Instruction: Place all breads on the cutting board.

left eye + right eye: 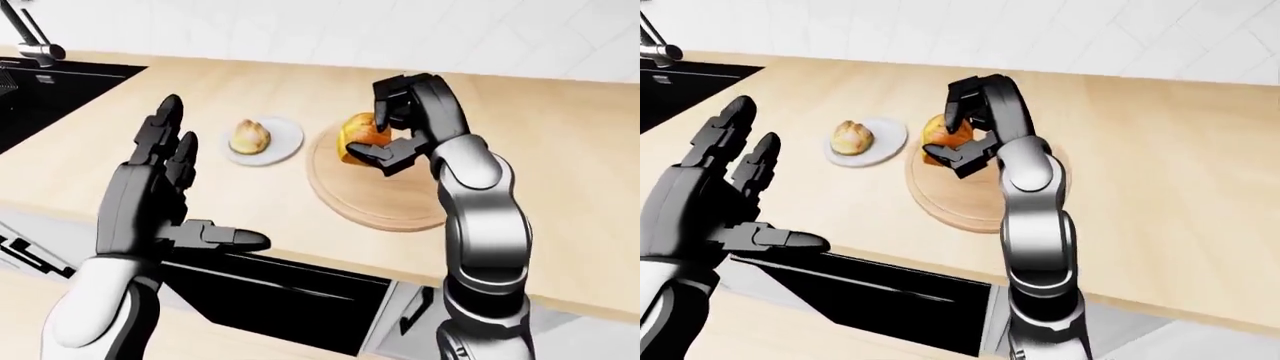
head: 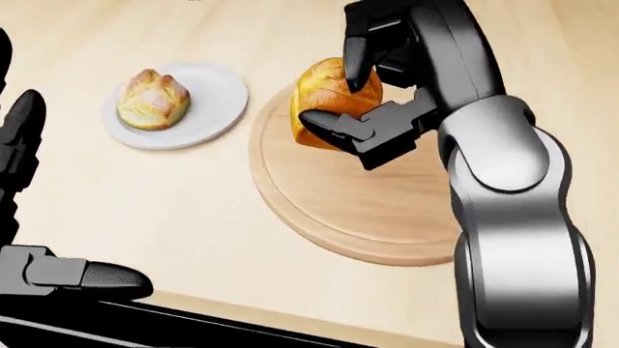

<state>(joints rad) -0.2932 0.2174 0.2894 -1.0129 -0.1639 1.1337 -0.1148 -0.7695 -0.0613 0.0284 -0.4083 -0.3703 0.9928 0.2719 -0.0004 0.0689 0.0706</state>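
My right hand (image 2: 339, 98) is shut on a golden loaf (image 2: 319, 98) and holds it over the upper left rim of the round wooden cutting board (image 2: 358, 210). Whether the loaf touches the board I cannot tell. Left of the board, a bread roll (image 2: 153, 96) sits on a small white plate (image 2: 220, 98). At the left of the left-eye view my left hand (image 1: 195, 191) is raised, open and holding nothing, its fingers (image 1: 160, 139) spread apart near the counter's edge.
The wooden counter (image 1: 560, 172) carries everything. A black sink (image 1: 50, 101) with a faucet (image 1: 30, 37) lies at the upper left of the left-eye view. A black oven front (image 1: 290, 300) sits under the counter's edge, and a white tiled wall (image 1: 1040, 30) runs along the top.
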